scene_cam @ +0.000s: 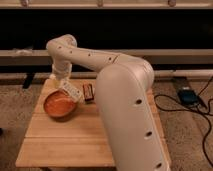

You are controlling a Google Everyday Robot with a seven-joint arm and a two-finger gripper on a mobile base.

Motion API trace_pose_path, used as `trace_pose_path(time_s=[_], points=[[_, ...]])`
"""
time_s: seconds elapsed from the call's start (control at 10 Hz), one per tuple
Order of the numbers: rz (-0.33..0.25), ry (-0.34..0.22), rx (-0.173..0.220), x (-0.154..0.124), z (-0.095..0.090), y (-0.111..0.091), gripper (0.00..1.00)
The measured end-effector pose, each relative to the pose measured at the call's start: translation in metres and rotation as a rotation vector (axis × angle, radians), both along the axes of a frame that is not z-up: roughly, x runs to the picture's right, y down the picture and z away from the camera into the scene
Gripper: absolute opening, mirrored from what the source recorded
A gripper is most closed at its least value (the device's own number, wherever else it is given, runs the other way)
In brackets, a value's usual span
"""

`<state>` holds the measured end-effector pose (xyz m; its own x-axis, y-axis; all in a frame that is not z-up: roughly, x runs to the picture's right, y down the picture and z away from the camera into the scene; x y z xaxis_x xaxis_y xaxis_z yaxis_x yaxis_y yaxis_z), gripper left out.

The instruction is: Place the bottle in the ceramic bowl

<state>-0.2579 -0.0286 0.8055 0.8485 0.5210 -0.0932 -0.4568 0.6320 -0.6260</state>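
Surveying the camera view, you have 1 scene to log.

Item 1, the gripper (66, 86): it hangs at the end of the white arm (95, 57), well above the back left part of the wooden table (75, 140), above the bowl's right rim. Whether its claw is clenched or released, you cannot tell; the wrist hides it.

Item 2, the gripper's lower end: white, tilted, directly under the wrist and above the right edge of the bowl. It is part of the gripper, though the grip itself is hidden.

Item 3, the ceramic bowl (56, 105): orange-red, upright on the table's left side, with nothing visible inside it.

Item 4, a small dark box (89, 93): just right of the bowl, partly behind the arm.

Status, as a judgement: whether pickup is still to come you cannot tell with the grip hidden, and the gripper is above the rim. What you have left is picking up the bottle, if that is not yet done, a move over the bowl's middle, lowering, and letting go.
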Motion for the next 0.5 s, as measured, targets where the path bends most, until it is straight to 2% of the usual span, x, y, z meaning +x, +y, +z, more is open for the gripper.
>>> trace_pose_path(time_s=[0.2,0.4,0.5], points=[[-0.026,-0.020,0.000,-0.013,0.000,0.002,0.80],[-0.058,-0.045,-0.013,-0.037,-0.005,0.014,0.80],[-0.066,-0.047,-0.018,-0.038,-0.003,0.016,0.80]])
